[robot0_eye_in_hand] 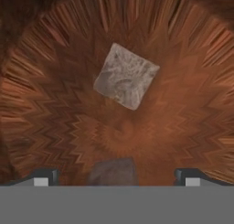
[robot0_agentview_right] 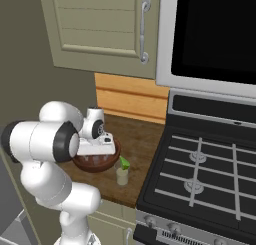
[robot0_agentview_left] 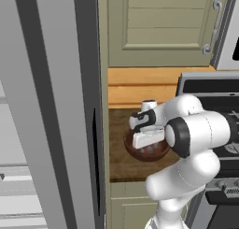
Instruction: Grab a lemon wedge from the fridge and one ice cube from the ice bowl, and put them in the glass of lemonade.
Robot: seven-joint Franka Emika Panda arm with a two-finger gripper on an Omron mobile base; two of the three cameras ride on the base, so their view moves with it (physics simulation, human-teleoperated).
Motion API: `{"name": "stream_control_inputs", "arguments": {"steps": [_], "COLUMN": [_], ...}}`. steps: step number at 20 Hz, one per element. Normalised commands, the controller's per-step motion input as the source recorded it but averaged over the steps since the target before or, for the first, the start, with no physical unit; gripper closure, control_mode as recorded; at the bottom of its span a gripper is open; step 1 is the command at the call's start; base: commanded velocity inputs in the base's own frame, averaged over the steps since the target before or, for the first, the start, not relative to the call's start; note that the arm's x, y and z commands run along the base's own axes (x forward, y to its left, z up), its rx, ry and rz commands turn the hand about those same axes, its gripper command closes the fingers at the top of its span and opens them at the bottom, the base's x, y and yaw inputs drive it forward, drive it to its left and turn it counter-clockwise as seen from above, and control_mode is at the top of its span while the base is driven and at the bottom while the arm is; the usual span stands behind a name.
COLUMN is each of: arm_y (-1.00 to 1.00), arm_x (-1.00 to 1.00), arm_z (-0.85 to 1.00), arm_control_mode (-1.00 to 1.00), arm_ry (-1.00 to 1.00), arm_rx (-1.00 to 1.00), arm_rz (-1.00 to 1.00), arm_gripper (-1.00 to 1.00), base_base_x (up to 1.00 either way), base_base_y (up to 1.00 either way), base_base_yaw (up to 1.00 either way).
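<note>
Gripper (robot0_eye_in_hand: 116, 176) low inside ice bowl (robot0_eye_in_hand: 192, 104), jaws spread wide and empty; one ice cube (robot0_eye_in_hand: 126, 76) near bowl centre, so centre over it before closing.

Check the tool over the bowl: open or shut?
Open. In the hand view the tool has its two tips standing wide apart above the bowl, an ice cube between them; another lies ahead, untouched.
</note>
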Motion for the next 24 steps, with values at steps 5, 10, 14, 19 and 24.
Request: {"name": "stream_control_inputs", "arguments": {"steps": [5, 10, 14, 19, 24], "arm_y": [0.01, 0.0, 0.0, 0.0, 0.0], "arm_x": [-0.01, -0.09, -0.12, -0.03, -0.01], "arm_z": [0.0, -0.13, 0.0, 0.0, 0.0], "arm_control_mode": [-1.0, -1.0, -1.0, -1.0, -1.0], "arm_ry": [0.0, 0.0, 0.0, -0.03, -0.07], "arm_rx": [0.0, 0.0, 0.0, 0.0, 0.0], "arm_rz": [0.0, 0.0, 0.0, 0.0, 0.0], "arm_gripper": [-1.0, -1.0, -1.0, -1.0, -1.0], "base_base_x": [0.0, 0.0, 0.0, 0.0, 0.0], "base_base_y": [0.0, 0.0, 0.0, 0.0, 0.0], "base_base_yaw": [0.0, 0.0, 0.0, 0.0, 0.0]}}
